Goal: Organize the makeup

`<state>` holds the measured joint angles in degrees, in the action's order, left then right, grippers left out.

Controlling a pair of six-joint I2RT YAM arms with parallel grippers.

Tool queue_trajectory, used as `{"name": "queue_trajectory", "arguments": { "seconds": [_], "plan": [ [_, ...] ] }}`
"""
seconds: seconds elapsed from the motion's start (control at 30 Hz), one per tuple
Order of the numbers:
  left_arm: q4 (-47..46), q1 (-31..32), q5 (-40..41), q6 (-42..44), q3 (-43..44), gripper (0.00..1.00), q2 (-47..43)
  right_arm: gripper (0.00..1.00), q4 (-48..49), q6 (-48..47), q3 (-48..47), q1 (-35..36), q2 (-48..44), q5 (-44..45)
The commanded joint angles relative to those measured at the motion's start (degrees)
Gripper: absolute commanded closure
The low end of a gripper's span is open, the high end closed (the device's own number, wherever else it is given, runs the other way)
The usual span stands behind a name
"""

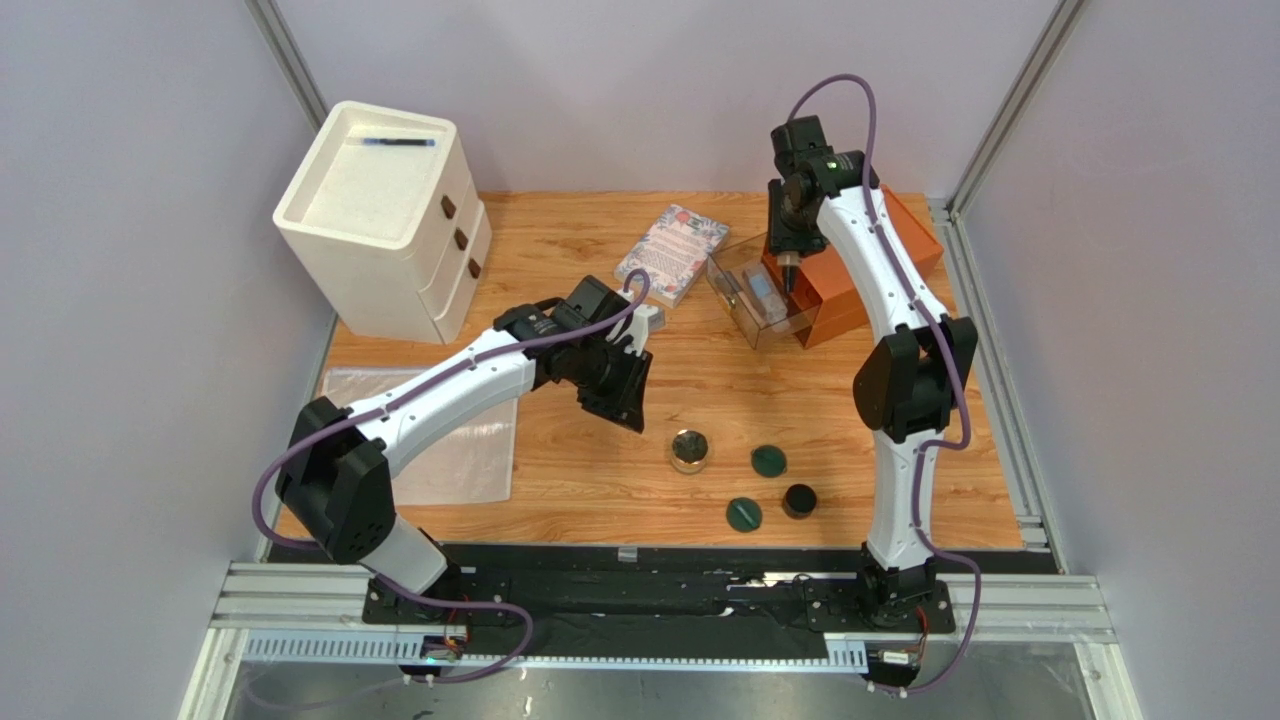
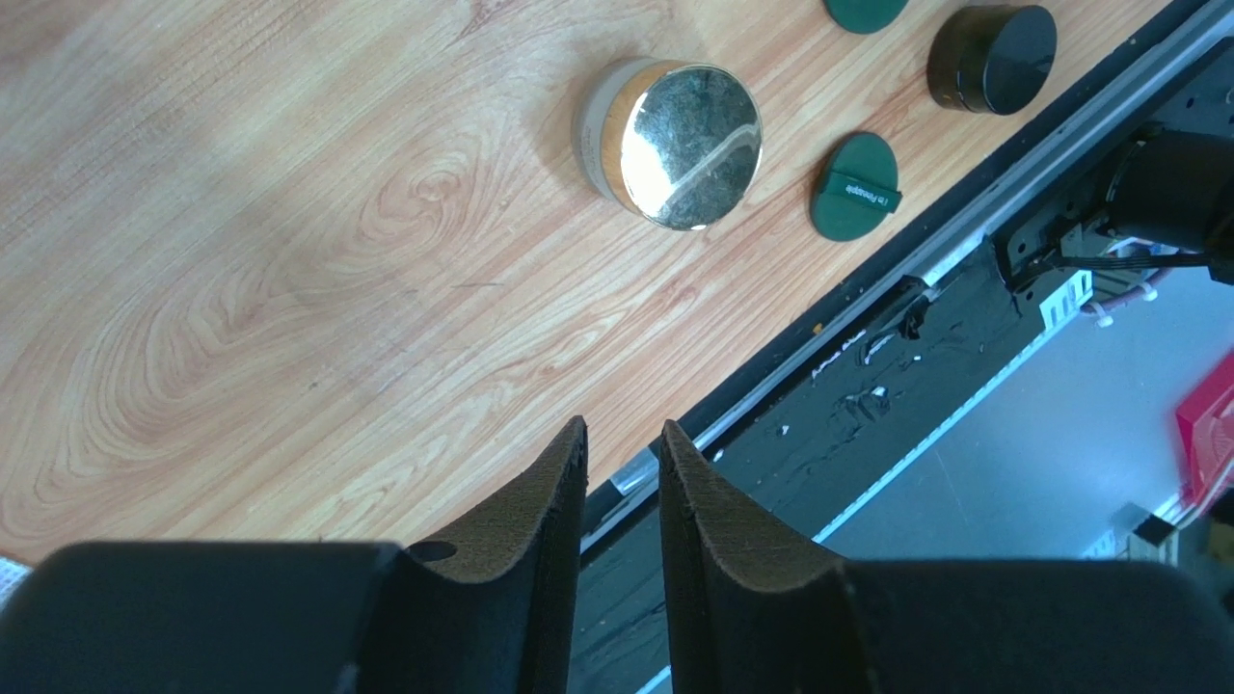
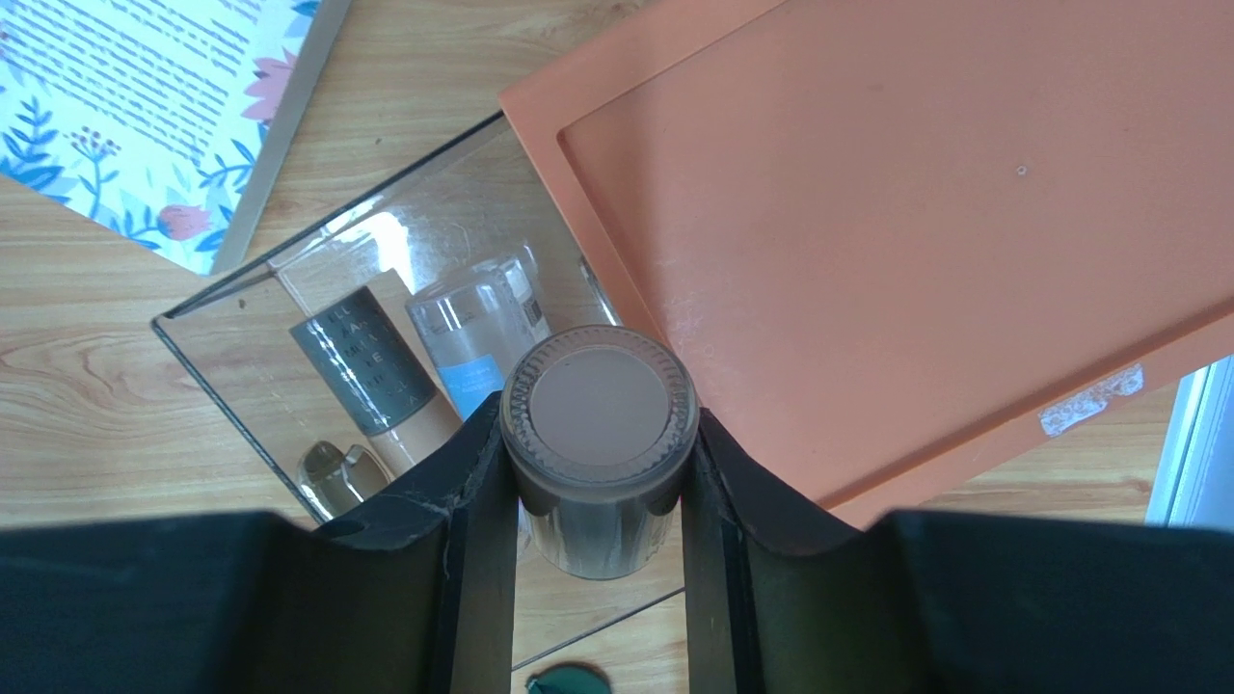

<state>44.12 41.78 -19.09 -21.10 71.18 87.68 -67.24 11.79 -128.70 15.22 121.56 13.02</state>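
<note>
Clear plastic box (image 3: 420,217) at centre-left of the right wrist view, a drawer pulled out of an orange box (image 3: 898,217). Right claw (image 3: 597,434) clamped on a tube (image 3: 597,412), jaws on either side of the dark round cap, hanging over the lower-right part of that box. Two other tubes (image 3: 362,362) already inside, plus a floral booklet (image 3: 131,101) off at the upper left, not part of the job. Looks like mid drop-off, so probably the third tube going in.

Over on the left wrist view: left claw (image 2: 623,434) narrow, just a slit between the jaws, nothing in it, hovering above bare worktop (image 2: 290,260). Gold compact (image 2: 681,142) near top centre, two green discs (image 2: 855,188) and a black jar (image 2: 992,55) toward the upper right, all loose and apart from each other.

Next up, probably: opening up right away to let the tube go into the box and lifting straight out. Worth watching the orange edge, very close to the right-hand jaw. After that, spreading the left claw wider before going for the compact.
</note>
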Motion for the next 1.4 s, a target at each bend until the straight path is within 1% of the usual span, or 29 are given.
{"name": "queue_trajectory", "arguments": {
  "seconds": [0.0,0.07,0.1,0.13,0.2,0.23,0.3,0.33,0.63,0.73,0.87,0.9,0.97,1.0,1.07,1.13,1.2,1.27,1.3,1.33,1.37],
  "plan": [
    [-0.08,-1.26,-2.35,1.33,2.21,0.69,0.74,0.68,0.71,-1.77,1.61,-0.28,-0.88,1.05],
    [-0.17,-1.52,-2.27,1.33,2.39,0.69,0.74,0.62,0.88,-1.95,2.23,-0.19,-1.06,0.17],
    [-0.17,-1.61,-2.27,1.33,2.39,0.7,0.74,0.6,0.89,-1.86,2.93,-0.19,-1.06,0.34],
    [-0.26,-1.79,-2.35,1.24,2.39,0.7,0.83,0.56,1.06,-1.86,3.28,-0.19,-1.23,0.78],
    [-0.43,-1.96,-2.35,1.15,2.21,0.7,0.74,0.54,1.24,-1.86,3.9,-0.28,-1.23,1.22],
    [-0.52,-2.05,-2.44,1.06,1.86,0.7,0.65,0.5,1.24,-1.77,3.9,-0.19,-1.24,1.66],
    [-0.7,-2.14,-2.44,0.8,1.6,0.7,0.48,0.49,1.24,-1.86,3.9,-0.19,-1.24,1.92],
    [-0.87,-2.14,-2.53,0.8,1.51,0.7,0.39,0.45,1.32,-1.86,3.81,-0.19,-1.15,1.93],
    [-0.88,-2.49,-2.18,0.45,1.24,0.7,-0.14,0.44,1.41,-1.42,2.76,-0.28,-1.67,2.72],
    [-0.88,-2.67,-2.18,0.36,1.33,0.7,-0.23,0.43,1.59,-1.51,2.76,-0.19,-2.81,1.67],
    [-2.1,-2.93,-3.75,-0.16,1.25,0.7,-0.67,0.42,1.59,-0.98,4.5,-0.19,-5.45,-2.72],
    [-2.37,-3.19,-4.11,-0.6,1.16,0.7,-0.84,0.42,2.28,-0.98,5.82,-0.28,-7.98,-5.34],
    [-3.6,-3.37,-5.25,-1.48,1.16,0.7,-0.93,0.42,5.35,-0.28,8.72,0.07,-10.89,-7.73],
    [-3.86,-3.72,-5.51,-1.75,1.24,0.7,-0.76,0.43,6.59,-0.37,12.3,0.24,-13.34,-10.09],
    [-4.83,-4.07,-7.09,-2.53,1.42,0.7,-0.32,0.46,8.61,-0.37,15.05,0.6,-15.38,-10.9],
    [-6.31,-4.51,-7.8,-3.76,1.95,0.71,0.12,0.64,8.88,-0.19,17.08,0.51,-16.53,-9.69],
    [-7.64,-4.86,-9.73,-4.82,2.91,0.74,1.17,0.88,8.71,1.04,17.96,-0.36,-16.7,-7.32],
    [-10.01,-5.13,-12.09,-6.66,4.75,0.81,3.1,0.94,9.14,2.96,18.14,-1.68,-16.97,-6.95],
    [-10.89,-5.3,-13.07,-7.54,5.37,0.85,3.98,1.0,9.32,3.58,18.14,-3.6,-16.97,-7.04],
    [-13.77,-5.65,-14.47,-9.99,5.98,0.97,4.77,1.0,9.67,4.37,17.88,-4.67,-16.79,-7.04],
    [-15.54,-5.92,-17.01,-11.66,6.51,1.0,6.7,1.0,10.46,4.9,17.61,-5.72,-16.62,-7.21]
  ]
}}
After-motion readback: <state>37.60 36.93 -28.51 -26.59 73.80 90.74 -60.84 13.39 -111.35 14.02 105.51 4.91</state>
